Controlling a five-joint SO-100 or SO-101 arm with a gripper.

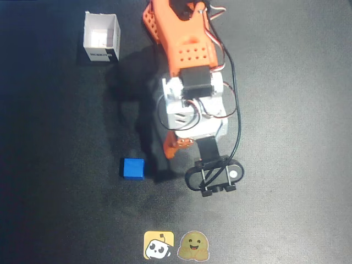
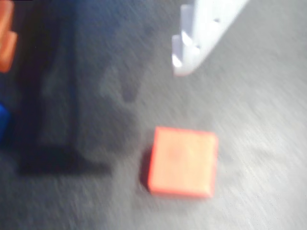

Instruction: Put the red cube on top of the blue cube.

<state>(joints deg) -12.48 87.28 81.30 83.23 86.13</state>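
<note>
Red cube: the red cube (image 2: 182, 162) lies flat on the dark worktop (image 1: 297, 110) in the wrist view, blurred, below the white finger (image 2: 201, 33); the overhead view does not show it, the arm (image 1: 190, 82) apparently covering it.
Blue cube: the blue cube (image 1: 132, 168) sits alone on the worktop, left of the arm in the overhead view, with clear room all round.
Pincer: the pincer (image 2: 96, 52) hangs above the red cube, empty; its white finger and an orange part (image 2: 5, 38) at the left edge stand well apart, so it looks wide, though blur makes this unsure.
Handling: the cube looks stiff, light and not fragile, with plain matte faces that should grip well.
Where to hold: likely two opposite side faces, squarely, so it does not twist.
Surface: dark, matte, flat, faintly grained; nothing close by to snag.
Surroundings: a white open box (image 1: 102, 37) stands far up-left, and two stickers (image 1: 176, 245) lie at the bottom edge, both well apart from the cubes.
</note>
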